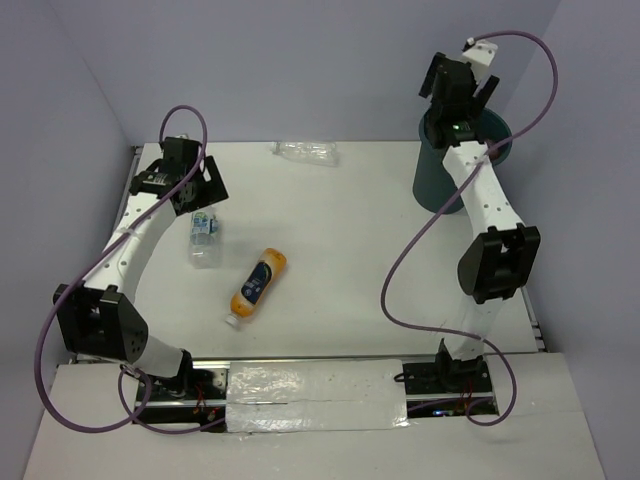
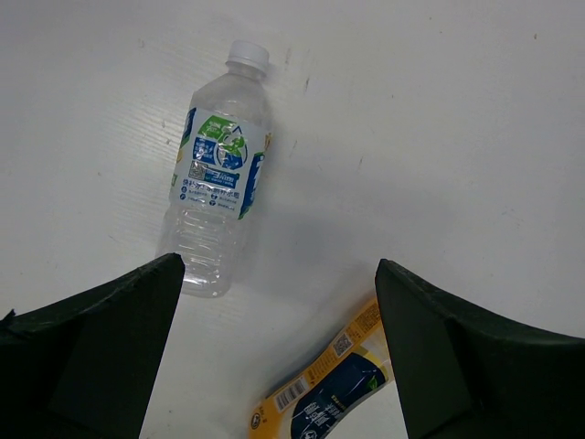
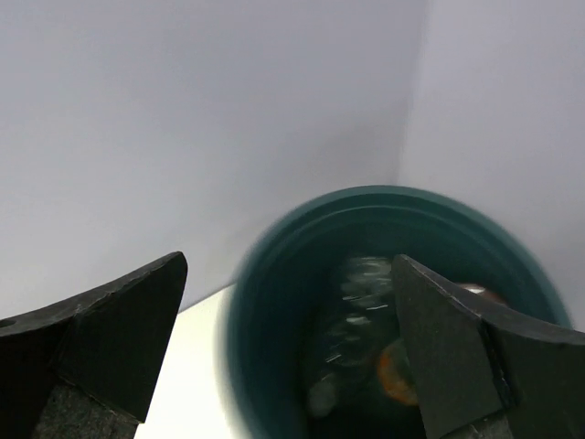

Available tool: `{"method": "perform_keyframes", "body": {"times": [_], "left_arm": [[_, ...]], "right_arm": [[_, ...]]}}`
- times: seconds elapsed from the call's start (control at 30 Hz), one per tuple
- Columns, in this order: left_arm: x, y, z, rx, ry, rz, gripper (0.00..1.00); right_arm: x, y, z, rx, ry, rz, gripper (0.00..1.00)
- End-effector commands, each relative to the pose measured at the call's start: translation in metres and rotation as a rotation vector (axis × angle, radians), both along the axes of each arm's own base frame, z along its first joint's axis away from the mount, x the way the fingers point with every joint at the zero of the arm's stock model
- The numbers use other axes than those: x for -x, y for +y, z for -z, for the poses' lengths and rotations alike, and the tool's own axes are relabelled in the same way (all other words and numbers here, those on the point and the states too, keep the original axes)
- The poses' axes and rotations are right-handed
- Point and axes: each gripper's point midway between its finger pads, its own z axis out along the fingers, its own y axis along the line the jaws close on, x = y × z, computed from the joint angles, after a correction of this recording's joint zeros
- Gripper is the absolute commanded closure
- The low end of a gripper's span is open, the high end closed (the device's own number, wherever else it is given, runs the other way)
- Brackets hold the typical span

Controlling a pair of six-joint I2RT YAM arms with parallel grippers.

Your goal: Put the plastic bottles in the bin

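My right gripper (image 1: 462, 95) (image 3: 288, 261) stands open right above the dark teal bin (image 1: 432, 180) (image 3: 265, 302) at the back right. Inside the bin a clear bottle (image 3: 361, 311) shows as a blur. My left gripper (image 1: 190, 190) (image 2: 279, 265) hangs open over the table's left side, empty. Just beyond its fingertips lies a clear bottle with a blue-white label (image 1: 203, 238) (image 2: 219, 197), cap pointing away. An orange-yellow bottle with a dark label (image 1: 257, 287) (image 2: 334, 393) lies near the middle, partly behind the left gripper's right finger. Another clear unlabelled bottle (image 1: 307, 151) lies at the back edge.
Something orange (image 3: 395, 373) sits low in the bin beside the blurred bottle. Lilac walls close the table at the back and both sides. A taped white strip (image 1: 315, 395) runs along the near edge between the arm bases.
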Motion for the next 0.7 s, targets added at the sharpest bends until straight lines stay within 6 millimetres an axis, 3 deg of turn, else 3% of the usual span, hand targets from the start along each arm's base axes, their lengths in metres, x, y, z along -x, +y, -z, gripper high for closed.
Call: {"method": "perform_keyframes", "body": {"times": [0.0, 0.03, 0.07, 0.1, 0.13, 0.17, 0.27, 0.4, 0.43, 0.53, 0.57, 0.63, 0.67], "left_arm": [[-0.003, 0.004, -0.035, -0.011, -0.089, -0.004, 0.01], [-0.003, 0.005, -0.037, -0.008, -0.094, -0.010, 0.01], [-0.002, 0.005, -0.038, -0.006, -0.093, -0.012, 0.01], [-0.001, 0.006, -0.040, -0.007, -0.098, -0.015, 0.01], [0.001, 0.006, -0.042, -0.006, -0.100, -0.018, 0.01], [0.003, 0.008, -0.045, -0.005, -0.104, -0.019, 0.01], [0.010, 0.013, -0.049, -0.014, -0.103, -0.031, 0.01], [0.020, 0.027, -0.052, -0.044, -0.103, -0.067, 0.01], [0.022, 0.029, -0.052, -0.046, -0.102, -0.068, 0.01], [0.028, 0.033, -0.051, -0.043, -0.094, -0.082, 0.01], [0.029, 0.031, -0.051, -0.038, -0.089, -0.078, 0.01], [0.031, 0.030, -0.051, -0.025, -0.092, -0.069, 0.01], [0.032, 0.028, -0.050, -0.017, -0.092, -0.066, 0.01]], "right_arm": [[0.032, 0.069, -0.089, 0.003, -0.158, -0.186, 0.00], [0.034, 0.087, -0.088, 0.019, -0.137, -0.224, 0.00], [0.040, 0.123, -0.094, 0.041, -0.132, -0.290, 0.00], [0.038, 0.142, -0.081, 0.054, -0.088, -0.321, 0.00], [0.041, 0.174, -0.075, 0.054, -0.065, -0.392, 0.00], [0.043, 0.188, -0.072, 0.019, -0.041, -0.424, 0.00], [0.037, 0.240, -0.036, -0.103, 0.032, -0.543, 0.02], [0.039, 0.293, 0.010, -0.185, 0.101, -0.599, 0.03], [0.043, 0.302, 0.009, -0.202, 0.097, -0.618, 0.02], [0.038, 0.331, 0.038, -0.281, 0.163, -0.663, 0.00], [0.032, 0.343, 0.062, -0.340, 0.199, -0.665, 0.00], [0.029, 0.357, 0.079, -0.415, 0.235, -0.675, 0.00], [0.025, 0.364, 0.099, -0.466, 0.262, -0.668, 0.00]]}}
